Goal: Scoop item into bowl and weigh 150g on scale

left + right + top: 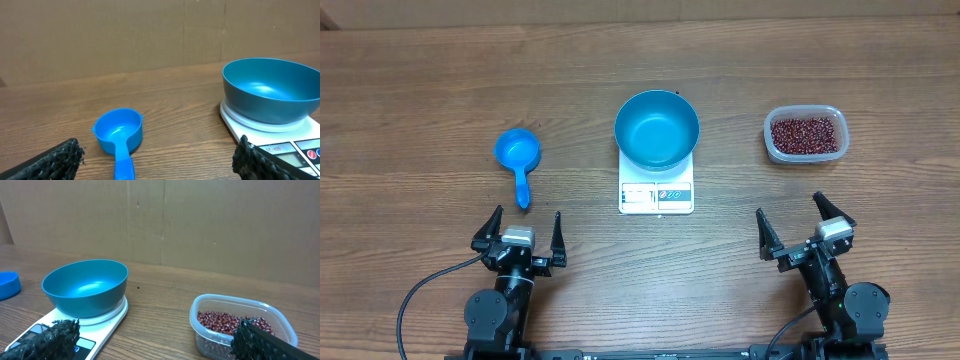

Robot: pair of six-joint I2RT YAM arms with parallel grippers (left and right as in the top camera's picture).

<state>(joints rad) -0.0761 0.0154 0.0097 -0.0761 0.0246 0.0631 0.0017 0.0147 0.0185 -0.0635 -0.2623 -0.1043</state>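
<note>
The blue bowl (657, 130) (272, 89) (85, 287) stands empty on the white scale (656, 191) (280, 142) (87, 325) at the table's middle. Dark red-brown beans, the item (806, 135) (232, 322), fill a clear plastic tub (805, 153) (240, 342) to the right. A blue handled scoop (518, 156) (119, 135) lies to the left, bowl up. My left gripper (527, 228) (157, 160) is open near the front edge, just in front of the scoop's handle. My right gripper (804, 222) (157, 340) is open too, in front of the tub, holding nothing.
A brown cardboard wall (150, 35) (200, 225) backs the wooden table (420, 90). Black cables (415, 295) trail from the arm bases at the front edge.
</note>
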